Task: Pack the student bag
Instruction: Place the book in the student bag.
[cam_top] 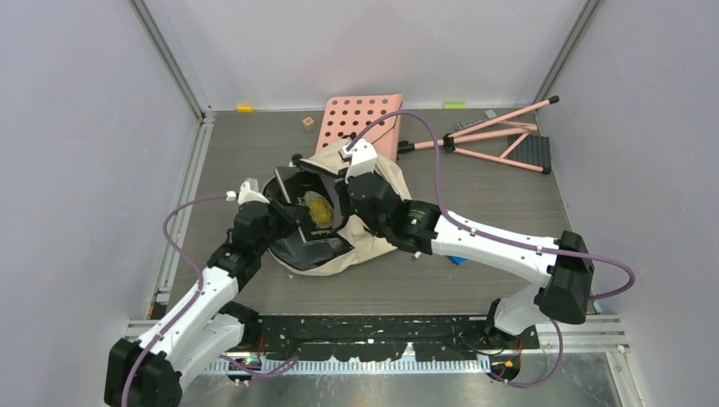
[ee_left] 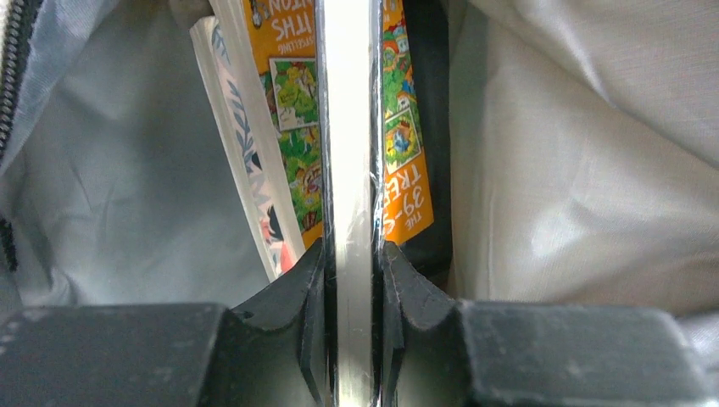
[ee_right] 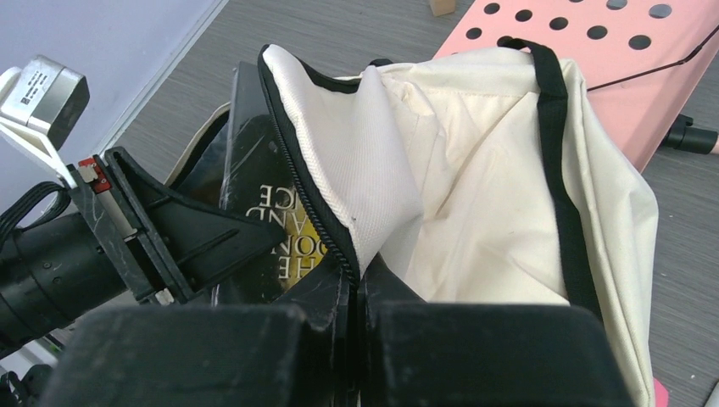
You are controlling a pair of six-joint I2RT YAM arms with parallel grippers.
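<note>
Partly packed. Already inside, just ahead of the left gripper: an orange picture-covered paperback and a thin white book with blue leaf print. Clamped edge-on between that gripper's jaws, only part-way in: a black book with gold cover art. Pinched tight in the right gripper, held up: the zip rim of the cream fabric backpack with black straps. Left, probably: pushing deeper, releasing, zipping. Beyond the right gripper, out of the way: pink perforated board, pink folding stand. Possible snag: slack rim sagging across the mouth.

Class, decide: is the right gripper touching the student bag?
Touching. The right wrist view shows the right gripper closed on the zipper edge of the student bag.
</note>
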